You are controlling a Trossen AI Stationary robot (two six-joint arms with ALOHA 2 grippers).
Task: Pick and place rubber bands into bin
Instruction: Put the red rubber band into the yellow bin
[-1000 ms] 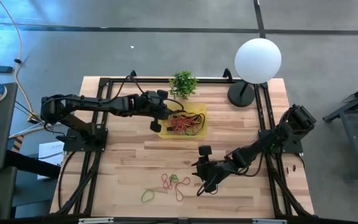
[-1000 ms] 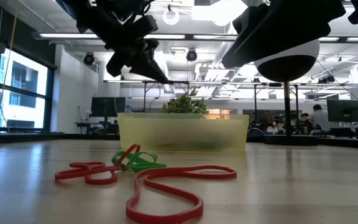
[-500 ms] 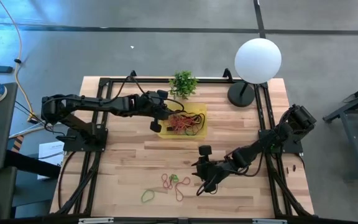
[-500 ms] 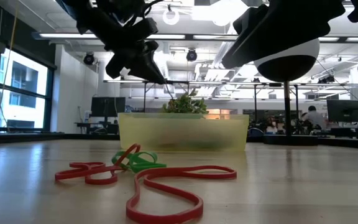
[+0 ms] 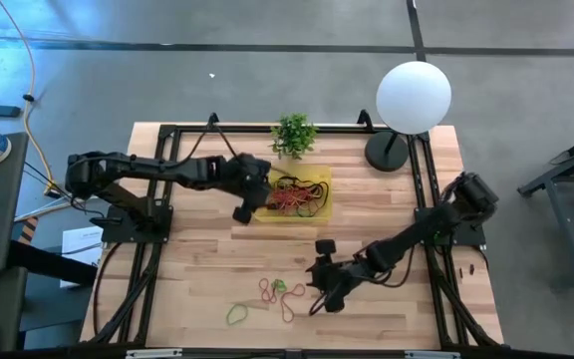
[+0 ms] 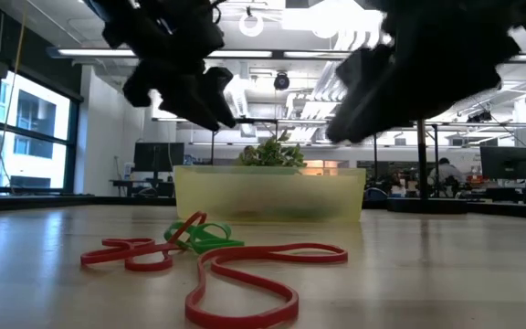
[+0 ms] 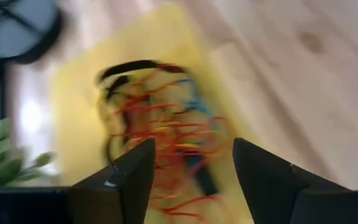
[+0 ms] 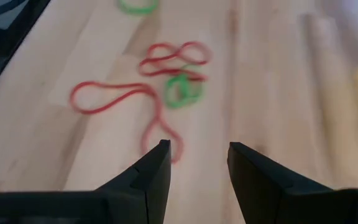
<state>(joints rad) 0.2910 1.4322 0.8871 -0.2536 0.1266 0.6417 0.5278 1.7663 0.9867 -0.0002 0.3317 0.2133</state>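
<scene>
The yellow bin [image 5: 319, 204] stands at the table's far middle and holds a tangle of red, orange and dark rubber bands [image 7: 166, 137]. My left gripper [image 5: 260, 196] hangs open over the bin's left end, slanting down at that pile, with nothing between its fingers. More rubber bands lie near the front edge. They are red loops [image 5: 267, 291], a long red one [image 8: 114, 99], a small green one [image 8: 182, 90] and another green one [image 5: 236, 314]. My right gripper [image 5: 317, 299] is open just right of them, above the long red band's end.
A small green potted plant [image 5: 294, 135] stands just behind the bin. A white globe lamp [image 5: 414, 97] stands on a dark base at the far right. Black frame rails [image 5: 425, 229] run along the table's sides. Bare wood lies between the bin and the loose bands.
In the low view my left gripper's fingers came to a point before. Now they stand apart over the bin's left end, and the gripper has tipped further down. My right gripper has sunk toward the loose bands near the front edge, still open.
</scene>
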